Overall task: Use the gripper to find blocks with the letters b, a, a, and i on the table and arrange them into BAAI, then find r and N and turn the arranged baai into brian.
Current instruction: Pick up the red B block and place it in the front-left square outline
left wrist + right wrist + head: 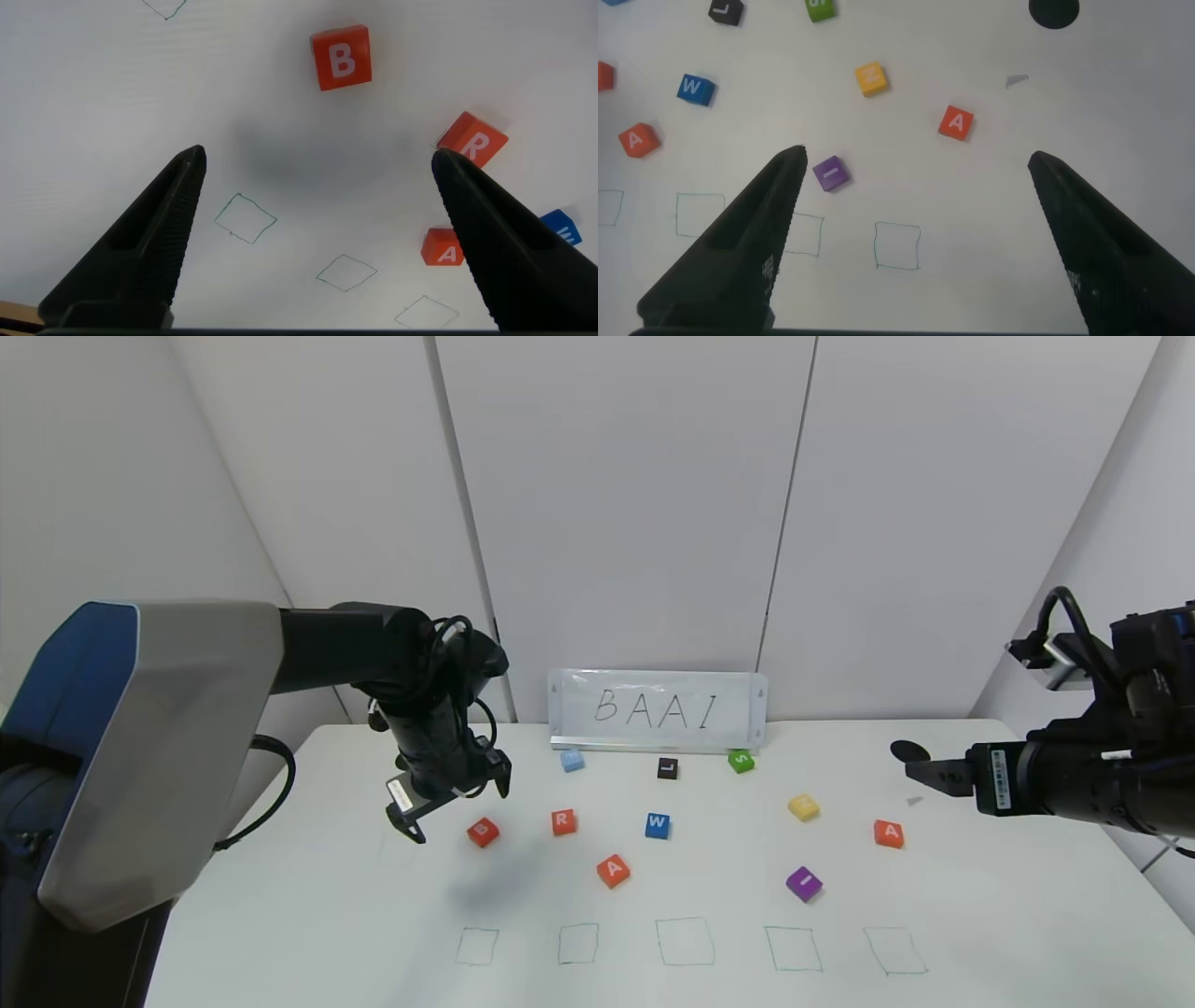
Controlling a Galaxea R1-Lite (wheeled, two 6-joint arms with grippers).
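Left gripper [448, 807] hovering at 9 o'clock of B block [483, 832], fingers spread, empty. Right gripper [915, 233] above counter [980, 933] at 3 o'clock, fingers spread, empty.

B block [483, 832] left of r [563, 821]; W block [657, 825] right of r

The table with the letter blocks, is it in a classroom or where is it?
Probably a robot test lab, not a classroom. The white table stands in a bare booth of plain grey wall panels, with a handwritten BAAI sign and drawn target squares. Two robot arms reach over it.
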